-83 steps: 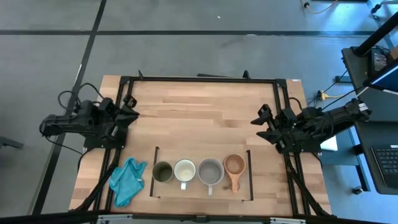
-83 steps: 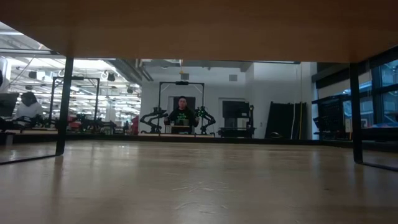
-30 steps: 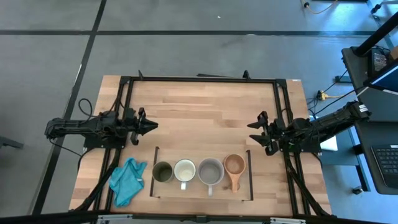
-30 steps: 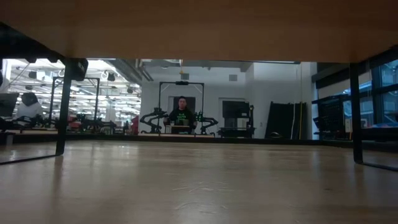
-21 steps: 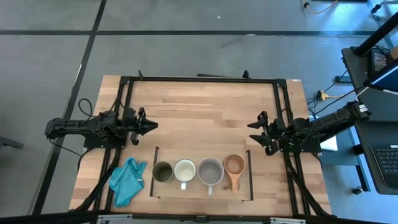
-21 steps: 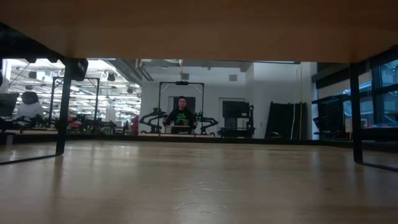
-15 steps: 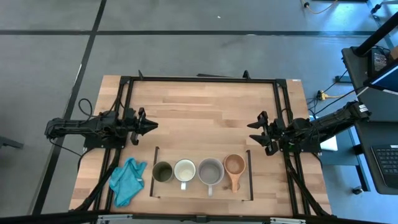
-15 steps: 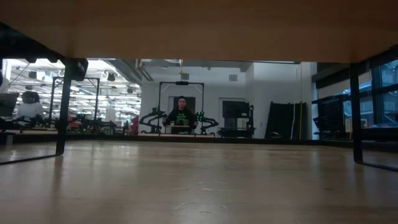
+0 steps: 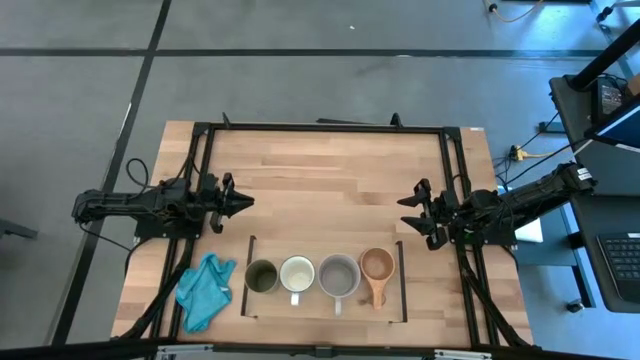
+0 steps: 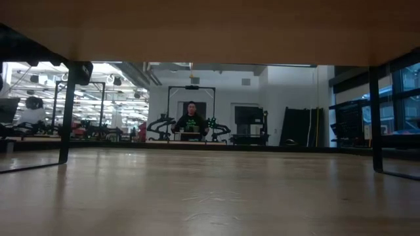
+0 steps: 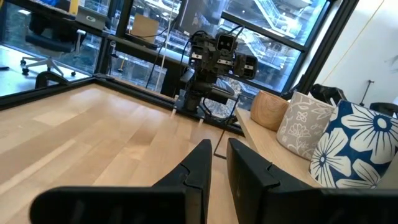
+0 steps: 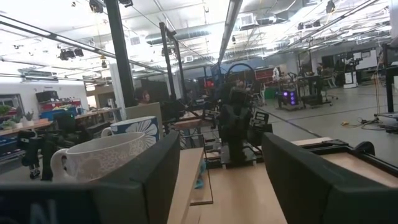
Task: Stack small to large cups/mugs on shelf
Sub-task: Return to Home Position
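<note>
Four cups stand in a row on the light-wood shelf [image 9: 325, 310] at the table's near edge, rims up: a dark olive-green cup [image 9: 261, 277], a white mug [image 9: 297, 273], a grey mug [image 9: 339, 275] and a tan wooden long-handled cup [image 9: 377, 265]. My left gripper [image 9: 246, 200] hovers at the table's left side, far-left of the shelf, level, fingers [image 11: 202, 163] nearly together and holding nothing. My right gripper [image 9: 408, 212] hovers at the right side, beyond the shelf's right end, half open and holding nothing [image 12: 221, 168]. The low view shows no cup.
A teal cloth [image 9: 205, 290] lies crumpled left of the shelf. A black frame [image 9: 320, 127] runs round the tabletop. Bare wood [image 9: 325, 185] lies between the two arms, beyond the shelf. A person [image 10: 191, 118] shows far behind the table.
</note>
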